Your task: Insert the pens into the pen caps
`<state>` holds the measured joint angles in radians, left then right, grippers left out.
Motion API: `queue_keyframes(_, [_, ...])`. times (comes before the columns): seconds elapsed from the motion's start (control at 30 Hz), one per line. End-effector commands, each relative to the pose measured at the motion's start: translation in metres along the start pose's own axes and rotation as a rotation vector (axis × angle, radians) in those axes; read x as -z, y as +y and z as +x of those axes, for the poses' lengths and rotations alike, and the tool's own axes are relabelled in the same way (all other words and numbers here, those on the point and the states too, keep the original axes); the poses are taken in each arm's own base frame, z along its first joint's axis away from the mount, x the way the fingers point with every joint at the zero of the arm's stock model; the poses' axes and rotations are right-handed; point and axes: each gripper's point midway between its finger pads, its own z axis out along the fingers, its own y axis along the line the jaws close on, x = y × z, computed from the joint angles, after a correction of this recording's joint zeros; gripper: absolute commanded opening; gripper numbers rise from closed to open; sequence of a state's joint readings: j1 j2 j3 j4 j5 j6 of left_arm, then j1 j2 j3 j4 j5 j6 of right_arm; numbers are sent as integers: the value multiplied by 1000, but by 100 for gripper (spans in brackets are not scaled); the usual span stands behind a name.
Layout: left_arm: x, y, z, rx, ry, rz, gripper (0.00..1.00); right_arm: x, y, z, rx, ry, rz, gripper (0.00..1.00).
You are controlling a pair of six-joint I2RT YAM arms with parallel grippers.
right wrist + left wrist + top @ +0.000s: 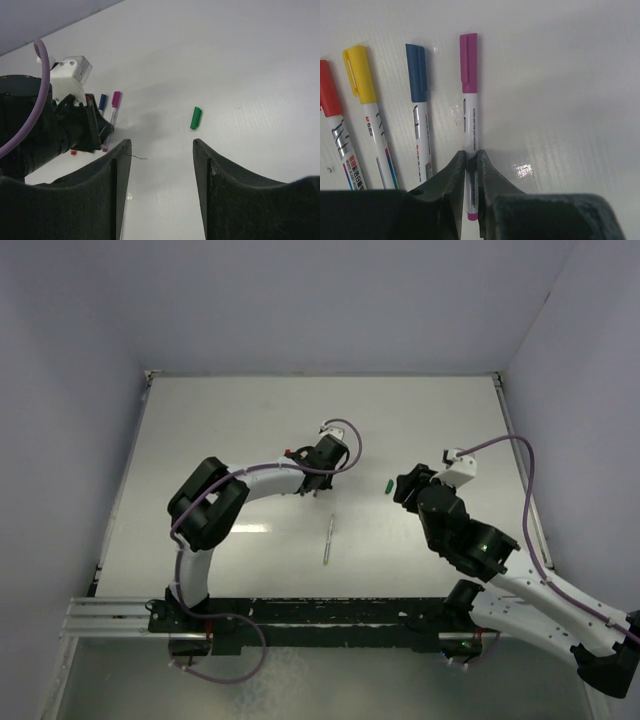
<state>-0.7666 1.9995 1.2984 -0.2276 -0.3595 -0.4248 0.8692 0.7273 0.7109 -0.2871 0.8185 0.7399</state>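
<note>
In the left wrist view, four capped pens lie side by side on the white table: red (332, 115), yellow (367, 110), blue (420, 120) and magenta (469, 100). My left gripper (470, 156) is shut on the magenta-capped pen's barrel near its tail end. It also shows in the top view (322, 472). A lone pale pen (328, 538) lies in the middle of the table. The green cap (386, 485) lies loose just left of my right gripper (405, 485). In the right wrist view the cap (195, 118) lies beyond my open, empty right gripper (162, 145).
The white table (200, 440) is walled by pale panels at the back and sides. The left arm's wrist and purple cable (45, 115) fill the left of the right wrist view. A black rail (300, 612) runs along the near edge.
</note>
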Motion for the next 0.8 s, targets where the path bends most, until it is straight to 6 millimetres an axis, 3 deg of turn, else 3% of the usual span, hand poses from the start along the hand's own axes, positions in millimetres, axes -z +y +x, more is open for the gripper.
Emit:
queue_keyframes(0.0, [-6,-3,-1,-1,21,2,20,-2,0,-2,-35,-19,7,55])
queue_keyframes(0.2, [-1,-5,-6,10,17,11,39,-3,1,-1,-30,-18,7,55])
queue_keyframes(0.37, [14,-4,-22,22,-16,20,41,-4,0,-2,-28,-29,11,55])
queue_keyframes(0.63, [68,-7,-63,50,-131,95,48,-17,-5,-1,33,-31,76,56])
queue_keyframes(0.77, [92,-7,-66,48,-158,119,52,-43,-18,8,48,45,136,56])
